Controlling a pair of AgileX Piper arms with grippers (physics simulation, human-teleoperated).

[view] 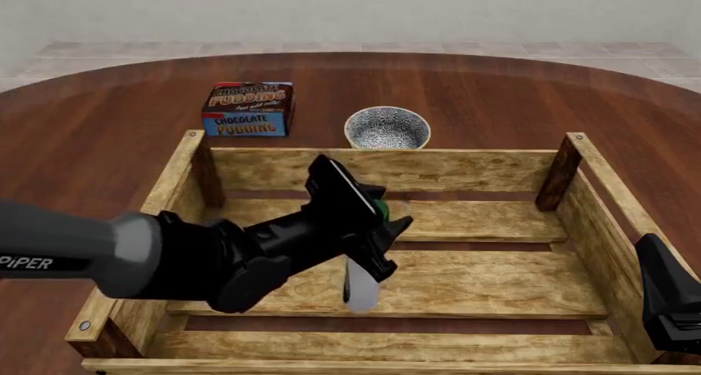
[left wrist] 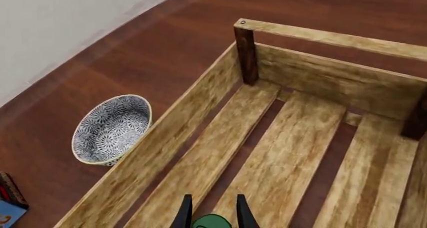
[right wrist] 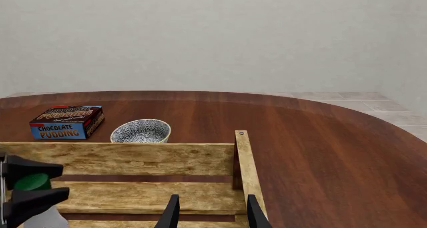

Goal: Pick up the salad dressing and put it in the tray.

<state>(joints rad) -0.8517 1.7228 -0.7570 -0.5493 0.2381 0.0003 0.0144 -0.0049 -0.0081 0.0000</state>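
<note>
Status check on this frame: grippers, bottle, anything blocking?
Left gripper shut on pale slim green-capped salad dressing bottle, held over light wooden slatted tray. Right gripper open, holding nothing, at tray's right side. Nothing seen blocking the tray slats below.

— What does the left arm (view: 121,256) look like?
— A thick grey tube with white "PIPER" lettering at its nine o'clock end, running into glossy black rounded joints.
— And the left gripper (view: 378,244)?
— Black, blocky, with slim tapered fingers. The right gripper (right wrist: 212,213) has matching black pointed fingers.
</note>
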